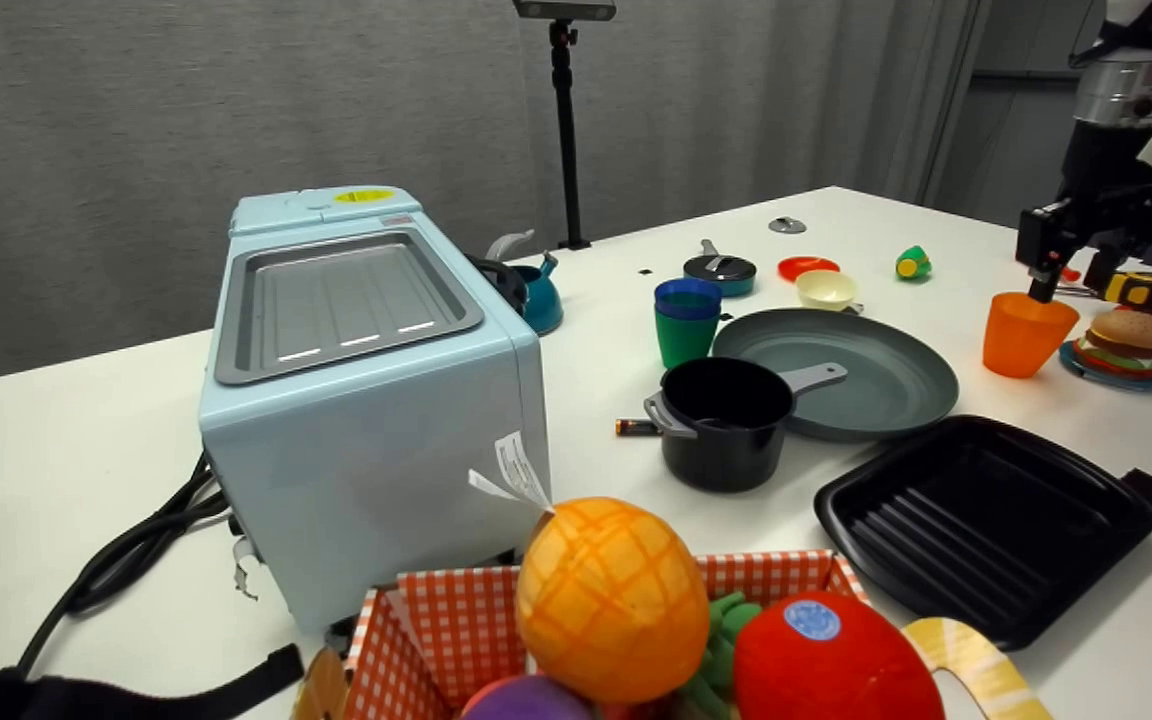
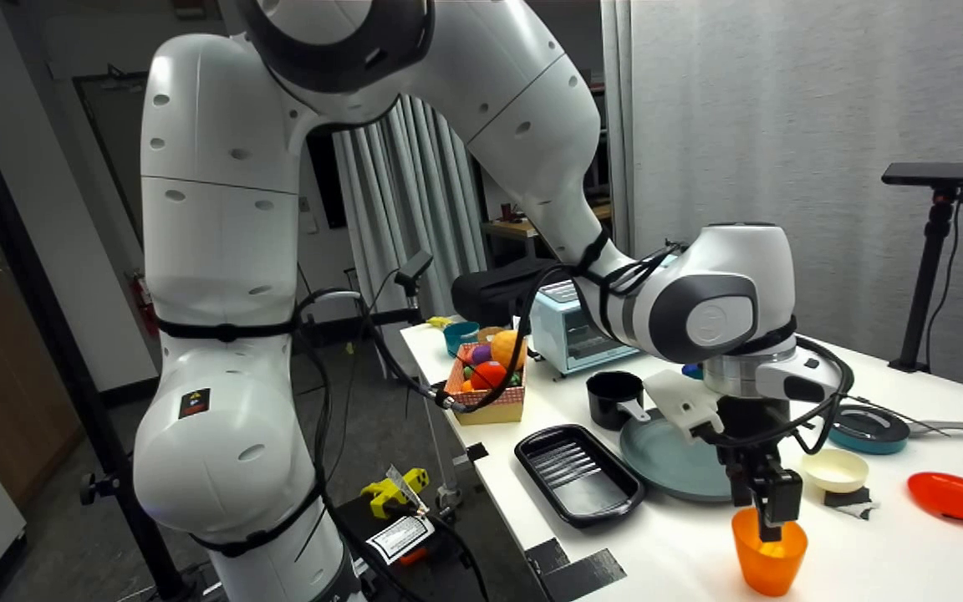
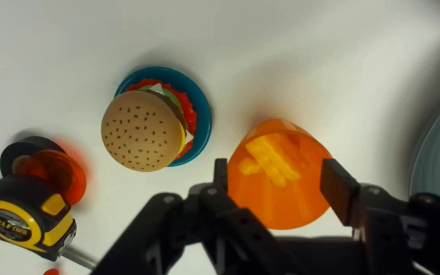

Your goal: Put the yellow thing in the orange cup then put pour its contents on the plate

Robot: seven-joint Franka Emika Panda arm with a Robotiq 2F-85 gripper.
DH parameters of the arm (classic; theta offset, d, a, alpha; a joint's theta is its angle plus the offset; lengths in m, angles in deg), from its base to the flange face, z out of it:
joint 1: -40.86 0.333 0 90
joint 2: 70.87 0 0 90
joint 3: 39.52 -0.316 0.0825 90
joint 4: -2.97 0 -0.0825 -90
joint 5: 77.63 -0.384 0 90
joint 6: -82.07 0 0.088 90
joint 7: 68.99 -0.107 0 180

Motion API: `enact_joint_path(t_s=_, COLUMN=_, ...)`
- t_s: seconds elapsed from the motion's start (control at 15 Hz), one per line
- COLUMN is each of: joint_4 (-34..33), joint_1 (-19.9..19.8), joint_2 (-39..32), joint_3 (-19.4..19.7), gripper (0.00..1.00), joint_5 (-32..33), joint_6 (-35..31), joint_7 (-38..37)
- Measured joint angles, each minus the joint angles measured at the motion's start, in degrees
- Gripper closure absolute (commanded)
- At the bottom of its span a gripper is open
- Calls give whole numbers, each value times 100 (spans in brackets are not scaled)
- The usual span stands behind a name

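The orange cup [image 3: 281, 208] stands upright on the white table, shown in both exterior views [image 1: 1021, 340]. Inside it lies the yellow thing [image 3: 269, 156], a bundle of yellow sticks, seen from above in the wrist view. My gripper [image 3: 275, 168] hangs right over the cup with its jaws spread, one finger [image 3: 340, 191] on each side of the mouth in that view. Nothing is gripped between them. Whether a fingertip touches the rim is hard to tell. The dark grey plate [image 1: 896, 360] lies flat nearby, and part of its edge [image 3: 439, 160] enters the wrist view.
Beside the cup sits a toy burger [image 3: 143, 130] on a small blue plate, with a tape measure [image 3: 17, 217] beyond. A black pot [image 1: 726, 430] stands against the plate, its handle over the rim. Also near are a black ridged tray [image 1: 986, 520] and stacked blue-green cups [image 1: 688, 335].
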Motion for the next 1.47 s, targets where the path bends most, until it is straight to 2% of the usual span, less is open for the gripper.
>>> enact_joint_path(t_s=0.07, joint_4=0, joint_1=1, joint_2=0, joint_3=-6, gripper=0, joint_5=35, joint_6=0, joint_7=0)
enact_joint_path(t_s=0.47, joint_4=-1, joint_1=9, joint_2=-3, joint_3=-18, gripper=0, joint_5=303, joint_6=-1, joint_7=-7)
enact_joint_path(t_s=1.47, joint_4=-21, joint_1=9, joint_2=-7, joint_3=-46, gripper=0, joint_5=305, joint_6=-1, joint_7=-7)
